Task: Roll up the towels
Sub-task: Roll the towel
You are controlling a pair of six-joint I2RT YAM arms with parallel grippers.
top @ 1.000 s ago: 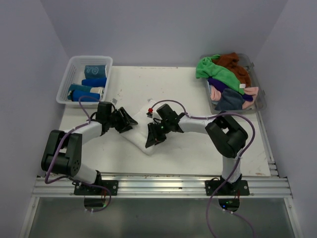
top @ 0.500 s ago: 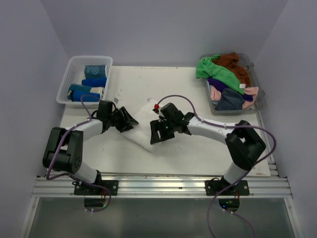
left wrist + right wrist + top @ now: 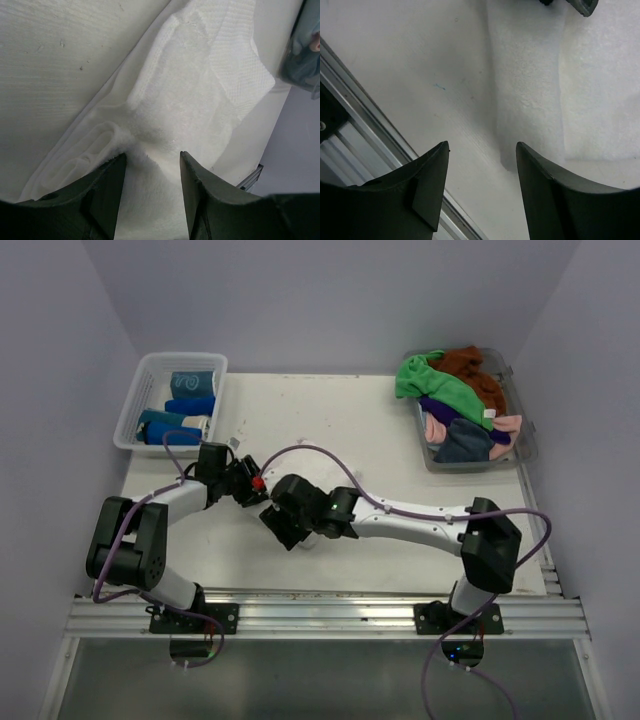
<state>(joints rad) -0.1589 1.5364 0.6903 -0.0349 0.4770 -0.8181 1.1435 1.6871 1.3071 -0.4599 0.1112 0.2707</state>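
Note:
A white towel [image 3: 190, 90] lies folded on the table between my arms. In the top view it is mostly hidden under my right arm. My left gripper [image 3: 256, 490] [image 3: 152, 156] is part open at a bunched edge of the towel, with its fingers apart. My right gripper [image 3: 282, 528] [image 3: 482, 145] is open and empty, low over the table beside the towel's edge [image 3: 530, 75], near the front rail. Green [image 3: 435, 380], rust-brown [image 3: 475, 368], purple [image 3: 440, 410], pink [image 3: 507, 425] and grey [image 3: 462, 445] towels are heaped in the tub.
A white slotted basket [image 3: 135, 400] at the back left holds rolled blue towels [image 3: 190, 405]. The clear tub [image 3: 525, 452] stands at the back right. An aluminium rail [image 3: 320, 615] [image 3: 365, 150] runs along the table's front edge.
My right arm has lifted its gripper a little and turned it. The left gripper has stayed in place.

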